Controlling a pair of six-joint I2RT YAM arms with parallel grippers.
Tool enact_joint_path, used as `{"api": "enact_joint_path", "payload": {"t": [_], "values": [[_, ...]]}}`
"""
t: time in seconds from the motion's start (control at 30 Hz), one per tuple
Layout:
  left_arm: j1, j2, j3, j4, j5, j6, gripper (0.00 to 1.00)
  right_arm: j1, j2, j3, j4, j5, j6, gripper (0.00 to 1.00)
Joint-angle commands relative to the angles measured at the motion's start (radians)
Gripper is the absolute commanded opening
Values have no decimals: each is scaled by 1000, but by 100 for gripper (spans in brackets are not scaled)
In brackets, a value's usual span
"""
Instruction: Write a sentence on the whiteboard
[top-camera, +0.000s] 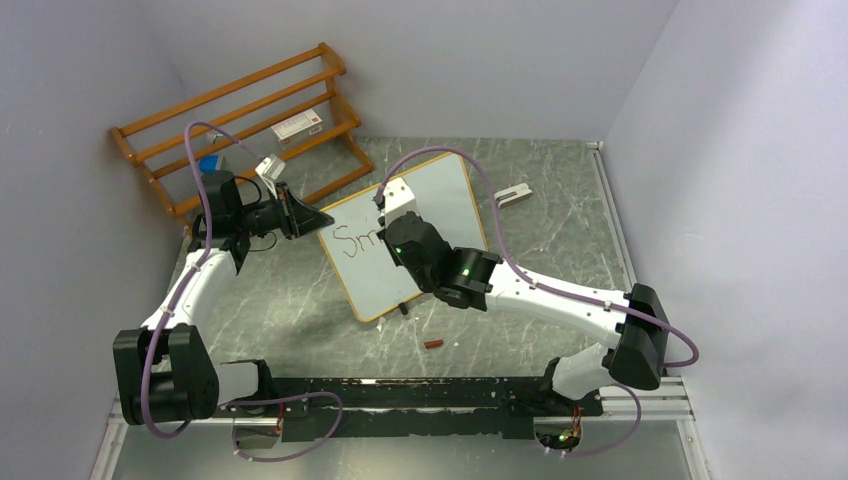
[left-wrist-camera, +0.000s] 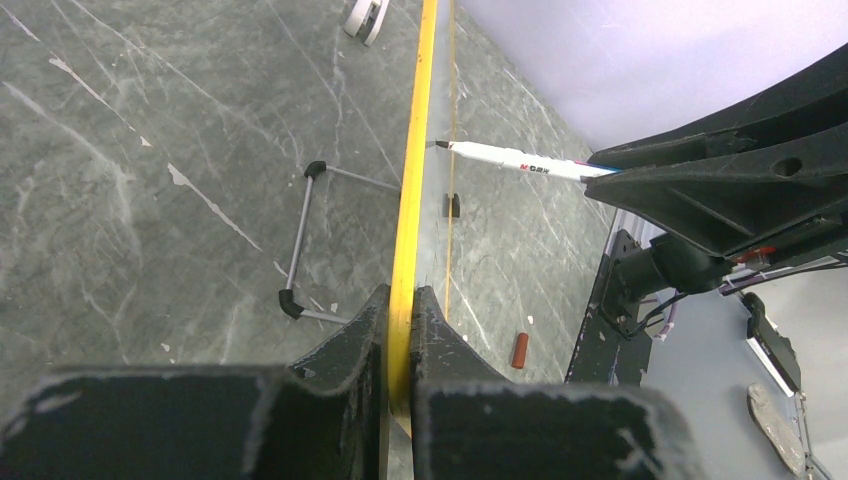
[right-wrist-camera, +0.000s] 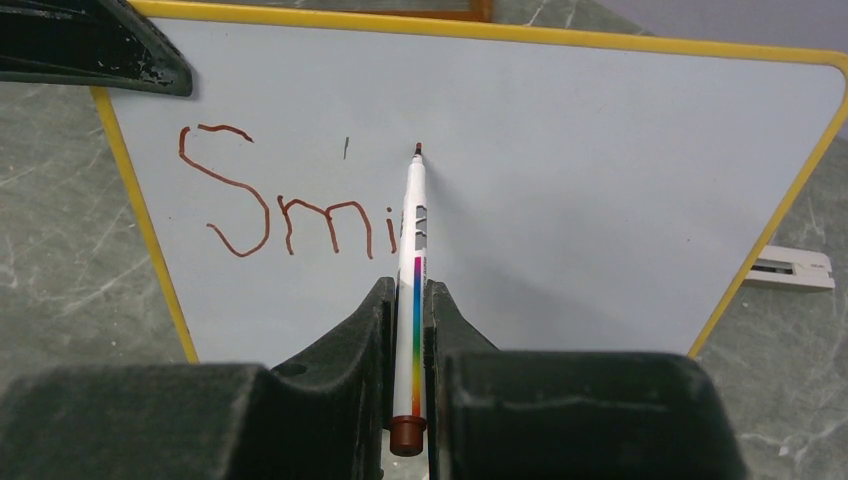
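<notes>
Right wrist, one whiteboard (right-wrist-camera: 600, 150), one marker (right-wrist-camera: 412, 250), one unfinished sentence (right-wrist-camera: 290, 215)

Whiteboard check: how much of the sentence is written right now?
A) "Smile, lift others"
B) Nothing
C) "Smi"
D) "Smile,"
C: the right wrist view shows red-brown writing reading only "Smi" on the whiteboard. The marker, held in the right end effector, has its tip just right of the "i".
</notes>
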Motion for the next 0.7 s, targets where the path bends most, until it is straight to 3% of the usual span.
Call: {"api": "enact_joint_path", "payload": {"t": [0.0, 0.67], "values": [[15, 22, 9, -36, -77, 92, 5, -10, 21, 24, -58, -19, 27, 0], [15, 22, 9, -37, -77, 93, 5, -8, 14, 3, -144, -48, 75, 0]]}}
